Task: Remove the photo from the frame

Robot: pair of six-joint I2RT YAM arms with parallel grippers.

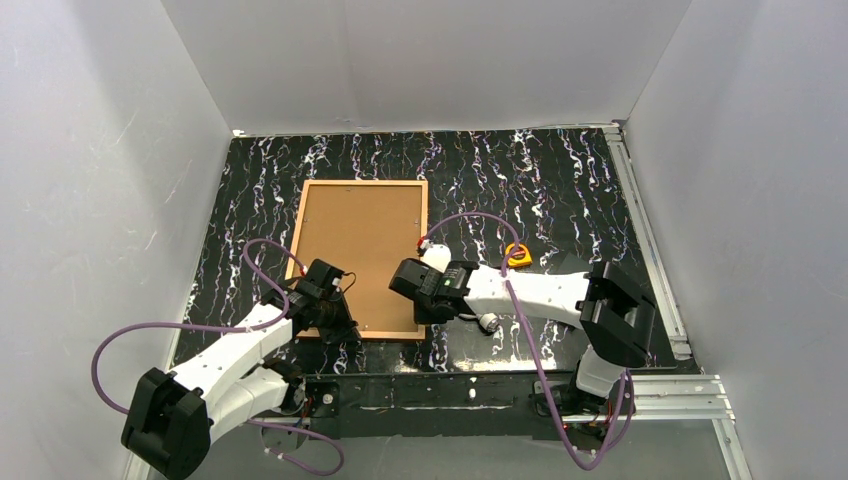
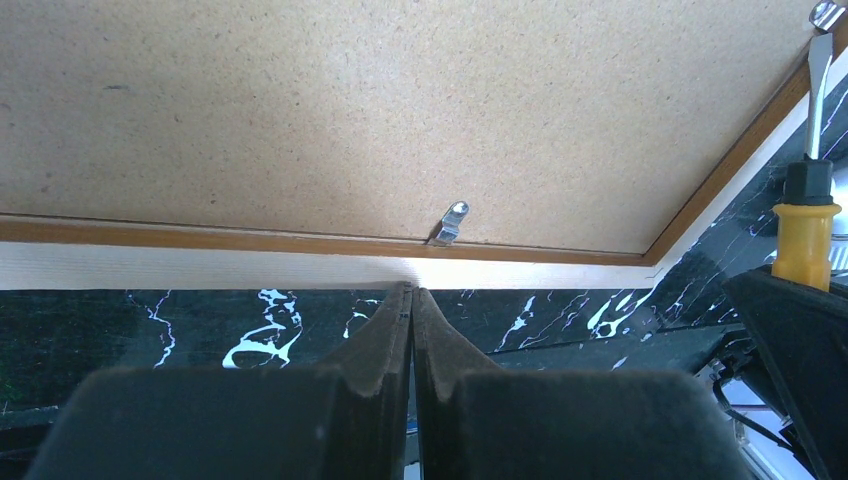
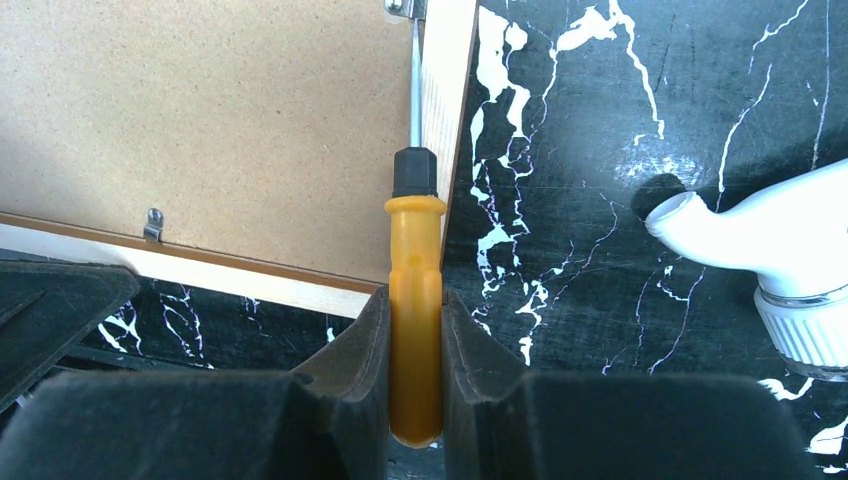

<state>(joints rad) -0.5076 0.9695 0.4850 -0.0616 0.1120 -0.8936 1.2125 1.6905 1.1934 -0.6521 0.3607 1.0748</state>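
The frame (image 1: 360, 255) lies face down on the black marbled table, its tan back board (image 2: 350, 110) up and a thin reddish-brown rim around it. The photo is hidden under the board. My left gripper (image 1: 340, 322) is shut and empty, its tips (image 2: 412, 290) touching the frame's near edge just below a small metal clip (image 2: 452, 222). At the frame's near right corner, my right gripper (image 3: 415, 300) is shut on the yellow handle of a screwdriver (image 3: 415, 260). Its shaft runs along the right edge to another clip (image 3: 405, 8).
A white bottle (image 3: 790, 250) stands on the table to the right of my right gripper. A small yellow-orange object (image 1: 517, 254) sits by the right arm. White walls close in three sides, and a metal rail (image 1: 650, 250) runs along the right.
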